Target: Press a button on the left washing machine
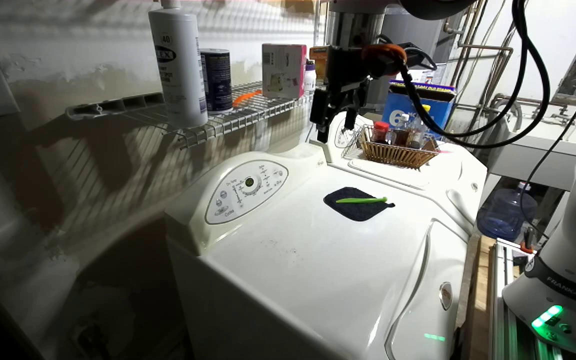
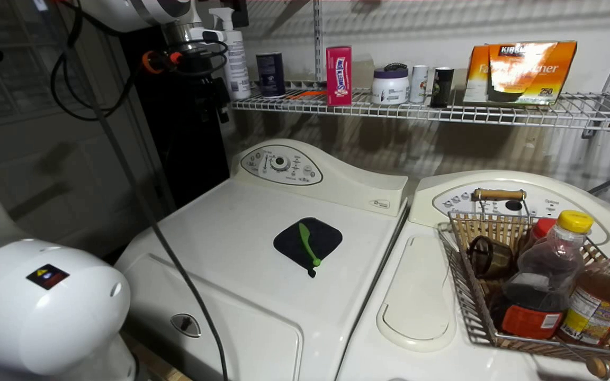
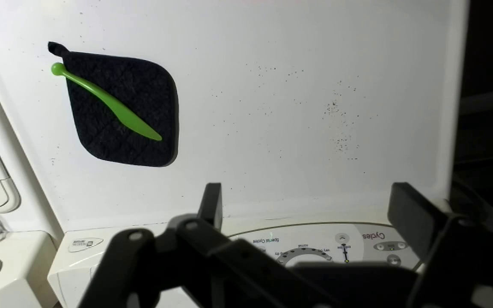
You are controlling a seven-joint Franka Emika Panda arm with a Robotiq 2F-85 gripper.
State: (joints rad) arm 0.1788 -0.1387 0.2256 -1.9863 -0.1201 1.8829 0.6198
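Note:
The left washing machine [image 1: 288, 265] is large, white and glossy with a broad flat top; it also shows in an exterior view [image 2: 220, 227] and in the wrist view [image 3: 280, 128]. Its raised oval control panel [image 1: 268, 197] at the back bears a round dial and small buttons; the panel also shows in an exterior view [image 2: 305, 174]. In the wrist view the panel [image 3: 298, 231] appears upside down, partly hidden behind the fingers. My gripper [image 1: 336, 127] is open and empty, up in the air above the panel's height, touching nothing; it also shows in the wrist view [image 3: 306, 192].
A dark pot holder [image 2: 289, 243] with a green plastic knife [image 2: 305, 238] lies on the machine top. A wire shelf [image 2: 421, 110] with bottles and boxes hangs behind the panel. The other white machine [image 2: 416, 296] carries a wire basket [image 2: 469, 296] of bottles.

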